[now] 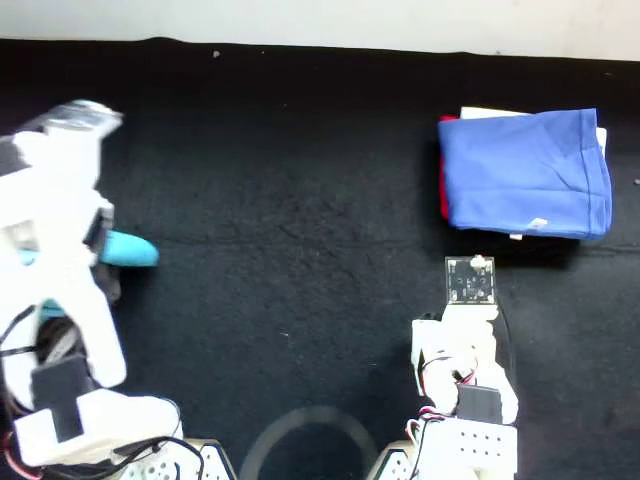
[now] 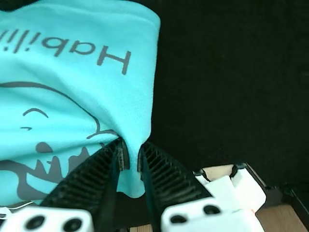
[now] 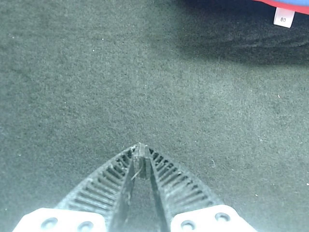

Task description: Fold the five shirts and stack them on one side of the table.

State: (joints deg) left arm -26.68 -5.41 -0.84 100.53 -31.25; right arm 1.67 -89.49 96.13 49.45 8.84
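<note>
Jaws of the left gripper pinch a teal shirt, well apart from the blue-topped stack. The right gripper, closed on nothing, sits near it.

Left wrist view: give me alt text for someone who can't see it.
The left gripper has its jaws shut on the edge of a turquoise shirt printed with grey lettering and a drawing. The black table lies beside the shirt.

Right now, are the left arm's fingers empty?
No, the left fingers pinch the edge of a teal shirt.
</note>
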